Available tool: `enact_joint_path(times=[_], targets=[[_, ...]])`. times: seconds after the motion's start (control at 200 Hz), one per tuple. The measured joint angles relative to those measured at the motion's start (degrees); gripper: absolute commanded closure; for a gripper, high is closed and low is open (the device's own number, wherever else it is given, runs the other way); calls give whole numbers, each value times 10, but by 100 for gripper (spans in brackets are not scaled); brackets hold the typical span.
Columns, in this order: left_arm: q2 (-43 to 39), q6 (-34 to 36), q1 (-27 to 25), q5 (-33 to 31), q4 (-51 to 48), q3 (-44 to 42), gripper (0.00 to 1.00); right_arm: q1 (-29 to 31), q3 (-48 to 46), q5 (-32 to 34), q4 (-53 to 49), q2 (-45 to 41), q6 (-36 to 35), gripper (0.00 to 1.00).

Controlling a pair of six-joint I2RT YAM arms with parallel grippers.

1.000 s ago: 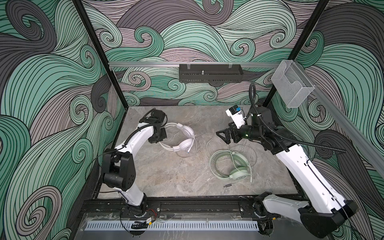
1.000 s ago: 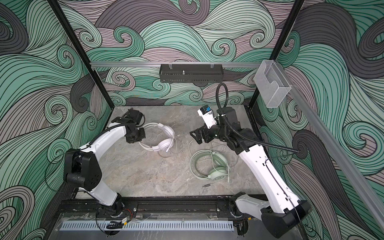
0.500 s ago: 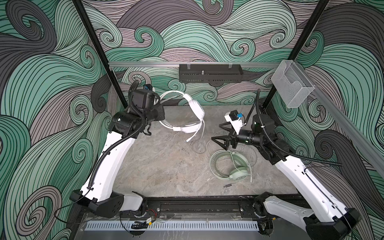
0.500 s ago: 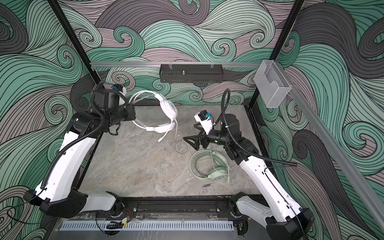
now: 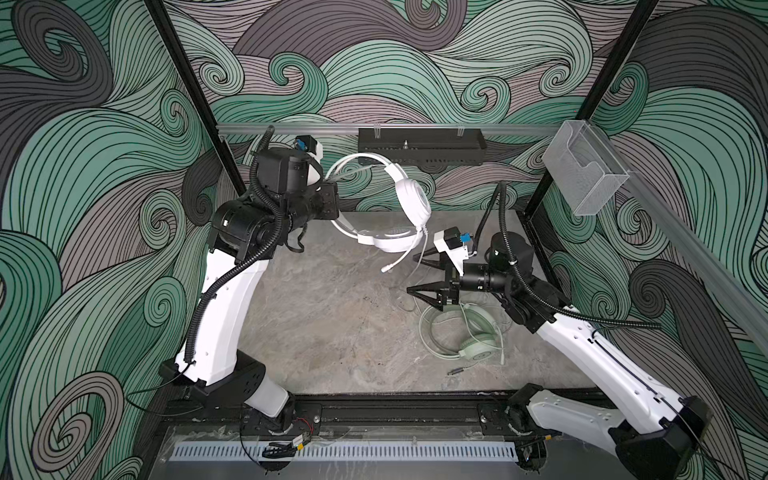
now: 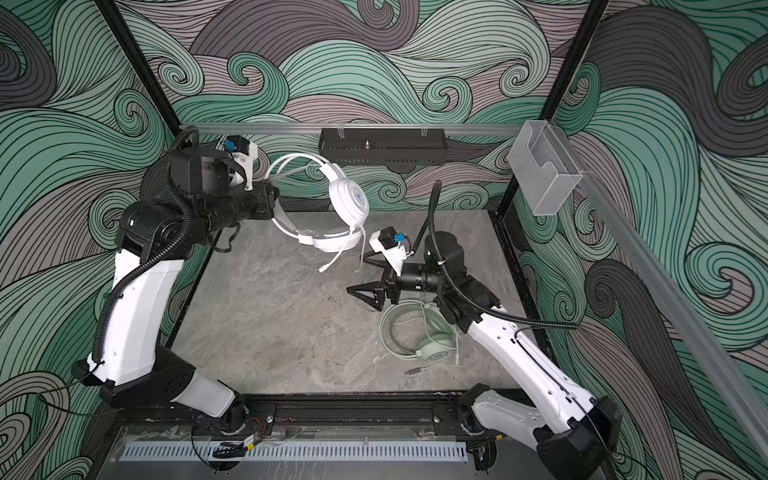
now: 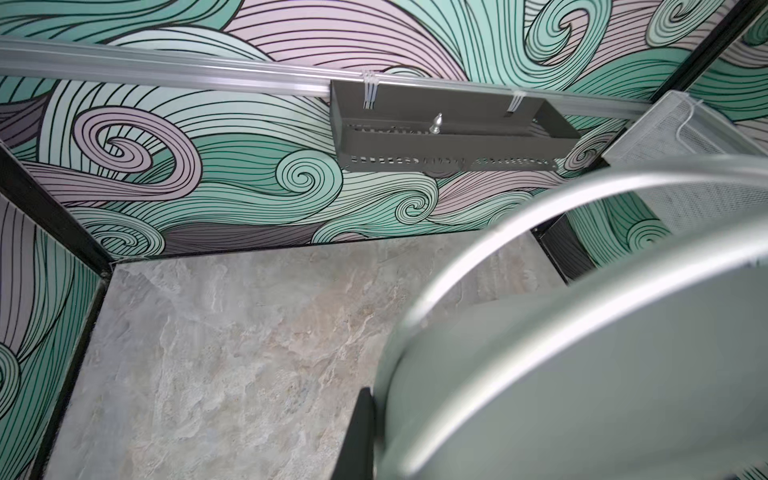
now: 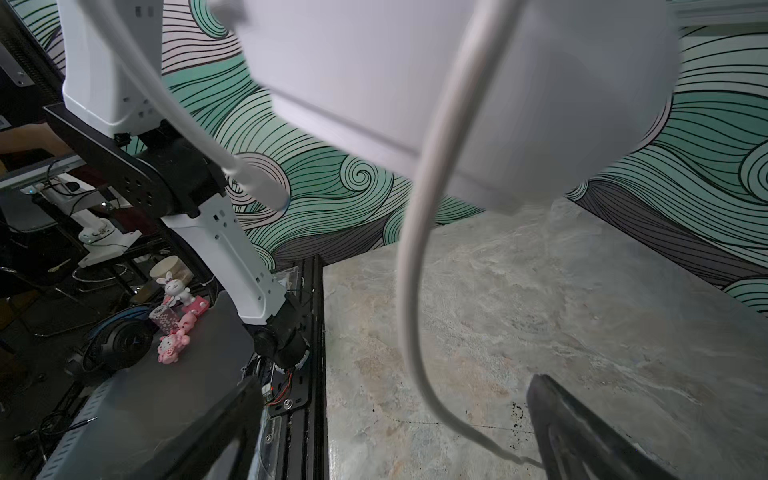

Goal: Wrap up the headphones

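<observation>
My left gripper [image 5: 335, 204] [image 6: 275, 200] is shut on the headband of the white headphones [image 5: 412, 198] [image 6: 348, 200] and holds them in the air above the back of the table. Their blurred headband [image 7: 582, 353] fills the left wrist view beside one black finger [image 7: 360, 432]. Their boom mic [image 5: 398, 260] and thin white cable [image 8: 409, 291] hang down. My right gripper [image 5: 413, 273] [image 6: 355, 274] [image 8: 395, 386] stands wide open just below them, and the cable runs between its fingers. The mint green headphones [image 5: 478, 347] [image 6: 434, 352] lie flat on the table under my right wrist.
A black tray [image 5: 419, 145] hangs on the back wall close behind the raised headset. A wire mesh box [image 5: 584, 174] is fixed to the right rail. The mint cable's jack plug [image 5: 455, 370] lies near the table's front edge.
My left arm has lifted the white headphones off the table, up and toward the back wall. My right gripper, still open, has come forward, under the hanging cable.
</observation>
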Motion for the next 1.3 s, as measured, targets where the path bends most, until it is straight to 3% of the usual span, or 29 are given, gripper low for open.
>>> enact_joint_path(times=[0.115,0.28,0.395,0.73,1.111,1.301], targets=[[3,0,0,23,-1,17,100,0,-10,4,22,3,9,4],[8,-7,0,60,-2,31,100,0,-14,2,55,19,27,22],[9,-17,0,78,-2,34,100,0,-14,1,67,29,32,27],[12,-77,16,91,4,85,100,0,-47,-2,102,26,52,47],[14,-135,30,98,19,94,100,3,-95,8,124,5,60,64],[14,-146,36,101,26,94,100,3,-103,22,131,5,60,63]])
